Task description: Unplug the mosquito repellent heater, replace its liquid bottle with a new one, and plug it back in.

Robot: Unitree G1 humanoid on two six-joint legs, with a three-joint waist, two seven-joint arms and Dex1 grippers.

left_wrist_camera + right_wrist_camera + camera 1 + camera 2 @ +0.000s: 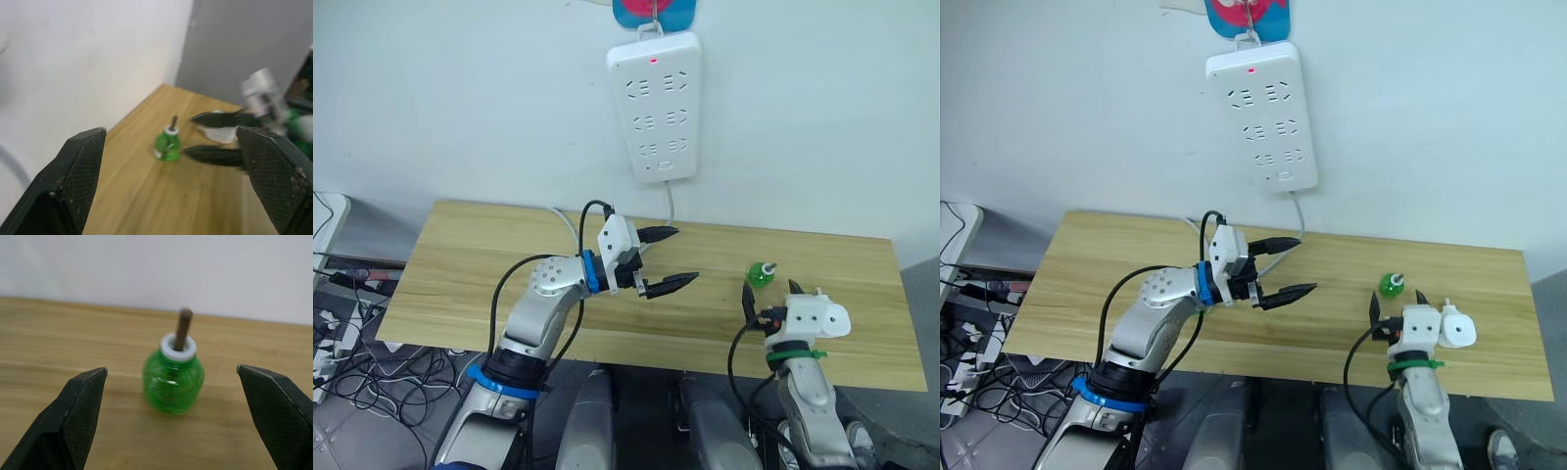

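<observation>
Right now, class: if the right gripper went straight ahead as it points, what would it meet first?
Probably the white-capped green bottle, standing upright on the table ahead of the open right gripper; beyond it, the wall.

Looks like a robot test lab or plain workroom, not a home. Bare white painted wall (460, 98) w/ a long white plastic power strip (655, 106) hung on it at 12 o'clock, red indicator lit. Narrow light-wood plank table (489, 264) pushed against the wall. Tangle of black cables (372, 367) on grey floor at 8 o'clock.
</observation>
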